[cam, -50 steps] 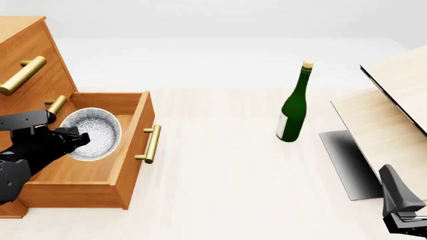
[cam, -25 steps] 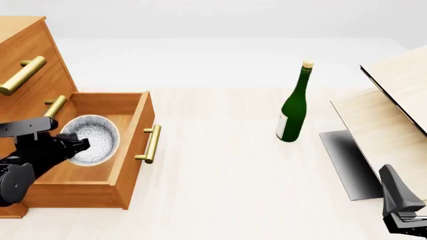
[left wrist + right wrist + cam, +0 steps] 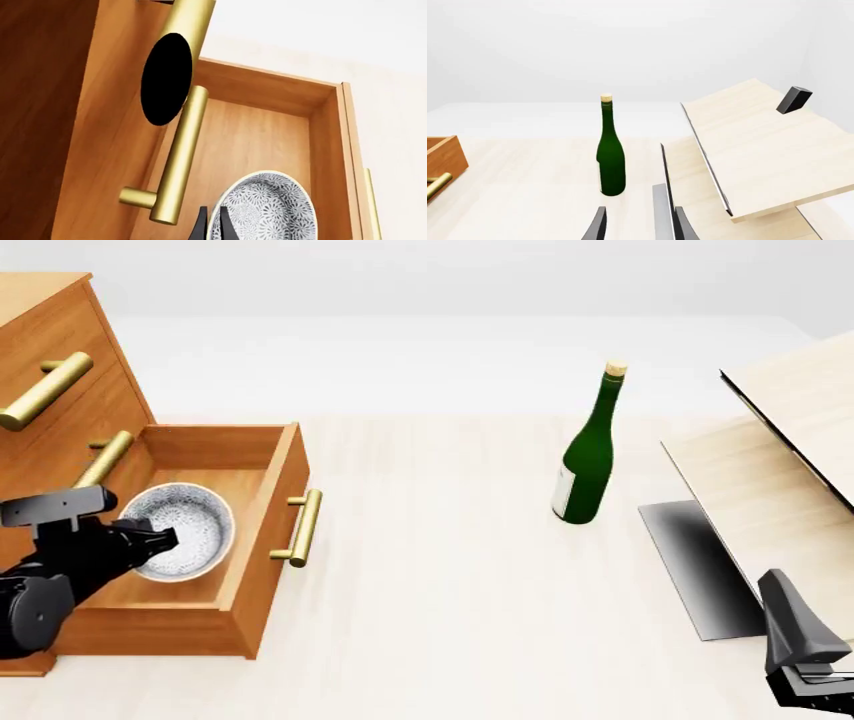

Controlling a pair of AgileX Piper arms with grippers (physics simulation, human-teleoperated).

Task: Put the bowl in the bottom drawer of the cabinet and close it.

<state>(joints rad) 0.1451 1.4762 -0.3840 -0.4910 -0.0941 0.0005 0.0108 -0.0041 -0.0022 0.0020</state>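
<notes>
My left claw [image 3: 150, 540] sits over the open bottom drawer [image 3: 247, 540] of the cabinet [image 3: 54, 340], its fingers [image 3: 223, 225] nearly together and pinching the near rim of the bowl [image 3: 180, 525]. The bowl is inside the drawer, toward its front half, tilted and hanging from the claw. The drawer stands pulled fully out, brass handle [image 3: 304, 527] facing the desk [image 3: 454, 580]. My right claw [image 3: 637, 225] hangs apart at the desk's right side, fingers spread, holding nothing, beside the pale boards [image 3: 787, 470]. A green bottle [image 3: 587, 450] stands upright mid-desk.
</notes>
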